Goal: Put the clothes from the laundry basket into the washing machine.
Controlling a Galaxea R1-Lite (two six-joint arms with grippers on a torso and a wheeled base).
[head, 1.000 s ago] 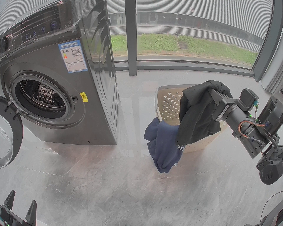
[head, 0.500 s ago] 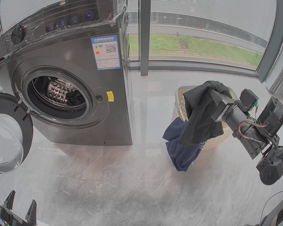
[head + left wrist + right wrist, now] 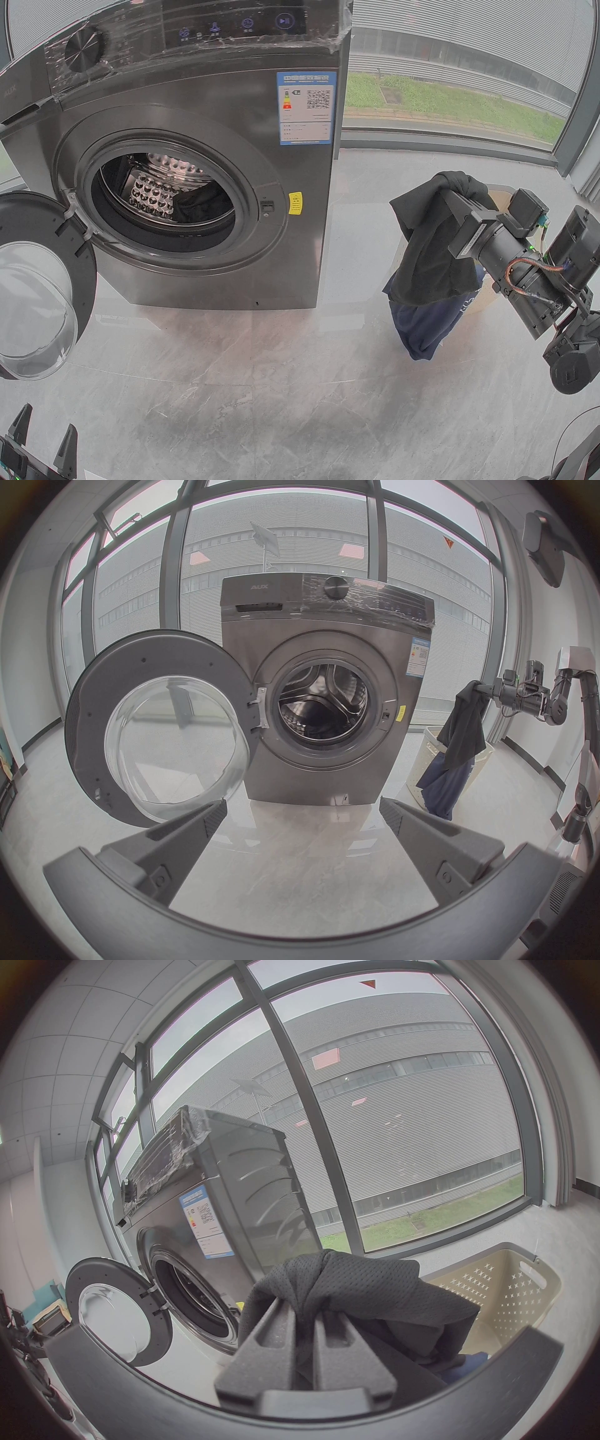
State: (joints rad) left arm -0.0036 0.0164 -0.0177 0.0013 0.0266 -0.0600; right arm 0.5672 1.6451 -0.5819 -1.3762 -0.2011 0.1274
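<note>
Nearest on the left, low over the grey floor point(image 3: 269, 400), the left gripper point(image 3: 47, 422) hangs with its jaws spread wide and nothing between them. Just beyond it, the washing machine's round door point(image 3: 37, 300) stands swung open to the left.

On the right and farther in, the right gripper point(image 3: 304, 1335) is clamped on a black garment point(image 3: 431, 250), held up off the floor with the cloth bunched over the fingers and hanging below. A navy garment point(image 3: 428, 325) hangs under it and appears to be draped over the near rim of the laundry basket point(image 3: 500, 1285). I cannot tell whether it is caught up with the black one. What shows of the basket's inside looks bare.

Farther left, the washing machine point(image 3: 206, 94) faces the robot with its mouth unobstructed. A dark piece of clothing point(image 3: 203, 203) already lies inside the drum point(image 3: 150, 187). Behind everything, the window point(image 3: 475, 75) runs along the far wall.

By my reading the job is partly done. One piece is loaded and one is in the grip, still well apart from the opening. The held piece has yet to be carried left and pushed in, and the navy one remains to be fetched.
</note>
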